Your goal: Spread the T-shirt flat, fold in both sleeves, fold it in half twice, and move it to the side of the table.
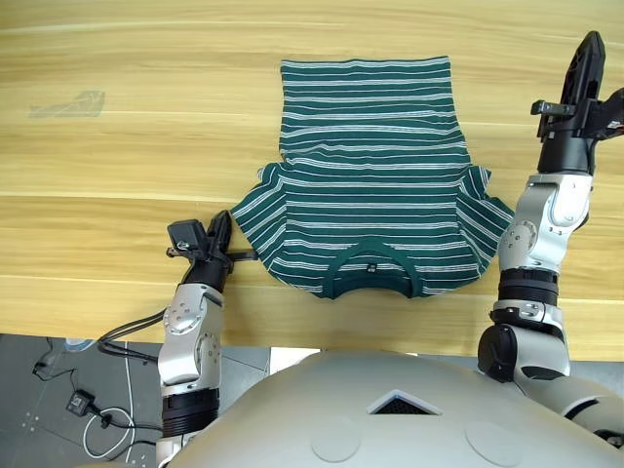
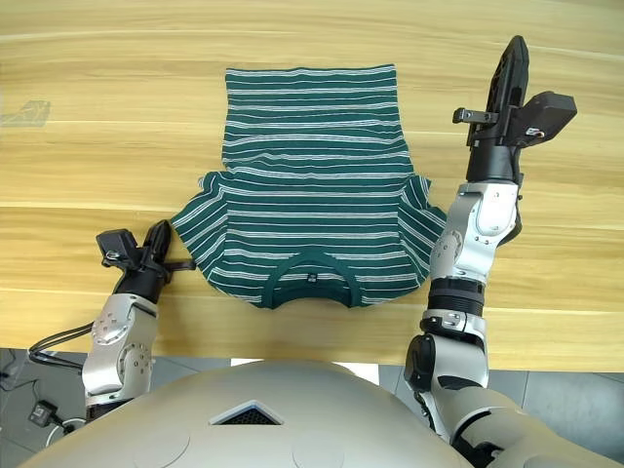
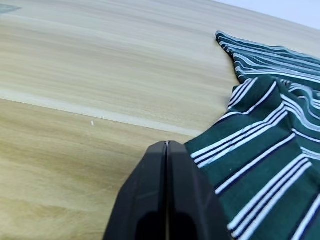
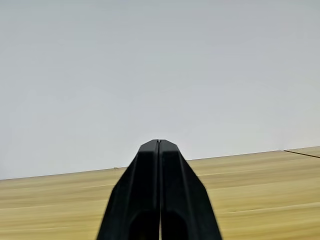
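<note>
A dark green T-shirt (image 1: 366, 175) with white stripes lies on the wooden table (image 1: 127, 175), collar toward me, its lower part laid out away from me and the sleeves sticking out at both sides. My left gripper (image 1: 222, 226) is shut and empty, low over the table just beside the left sleeve (image 3: 260, 150). My right gripper (image 1: 591, 49) is shut and empty, raised above the table to the right of the shirt, pointing away from me. In the right wrist view its fingertips (image 4: 159, 145) are pressed together against a pale wall.
The table's near edge (image 1: 117, 327) runs just below the collar. Cables (image 1: 107, 409) lie on the floor at the lower left. A faint mark (image 1: 68, 103) shows on the wood at far left. Bare wood lies on both sides of the shirt.
</note>
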`<state>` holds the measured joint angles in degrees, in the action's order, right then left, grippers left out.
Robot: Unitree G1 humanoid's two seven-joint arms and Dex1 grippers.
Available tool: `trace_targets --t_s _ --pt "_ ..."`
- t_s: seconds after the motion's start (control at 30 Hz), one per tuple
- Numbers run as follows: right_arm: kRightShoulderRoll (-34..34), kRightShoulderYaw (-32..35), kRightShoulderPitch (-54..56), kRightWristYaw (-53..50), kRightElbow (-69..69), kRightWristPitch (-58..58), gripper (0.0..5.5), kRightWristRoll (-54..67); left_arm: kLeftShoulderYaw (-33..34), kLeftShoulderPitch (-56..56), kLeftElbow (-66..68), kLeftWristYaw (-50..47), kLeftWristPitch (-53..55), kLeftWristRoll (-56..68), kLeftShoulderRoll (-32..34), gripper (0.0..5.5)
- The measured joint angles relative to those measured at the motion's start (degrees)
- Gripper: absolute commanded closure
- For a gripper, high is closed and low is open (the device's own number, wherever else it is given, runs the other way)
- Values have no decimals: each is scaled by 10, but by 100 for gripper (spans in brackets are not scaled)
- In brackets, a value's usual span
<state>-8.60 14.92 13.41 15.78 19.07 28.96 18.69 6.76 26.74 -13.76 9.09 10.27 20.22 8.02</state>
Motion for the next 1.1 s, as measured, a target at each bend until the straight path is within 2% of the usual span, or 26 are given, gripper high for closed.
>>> trace_targets --t_s 0.33,0.47,0.73,1.1 --pt "0 -2 0 6 0 1 550 -16 45 -7 14 -12 -6 3 -16 332" --pt "0 -3 0 7 0 1 550 -18 56 -8 16 0 -4 27 -25 324" --pt "0 -10 0 7 0 1 550 -20 75 -10 -1 45 61 149 -41 324" --pt "0 -20 0 8 0 0 550 -21 24 -3 -4 81 69 125 -23 324"
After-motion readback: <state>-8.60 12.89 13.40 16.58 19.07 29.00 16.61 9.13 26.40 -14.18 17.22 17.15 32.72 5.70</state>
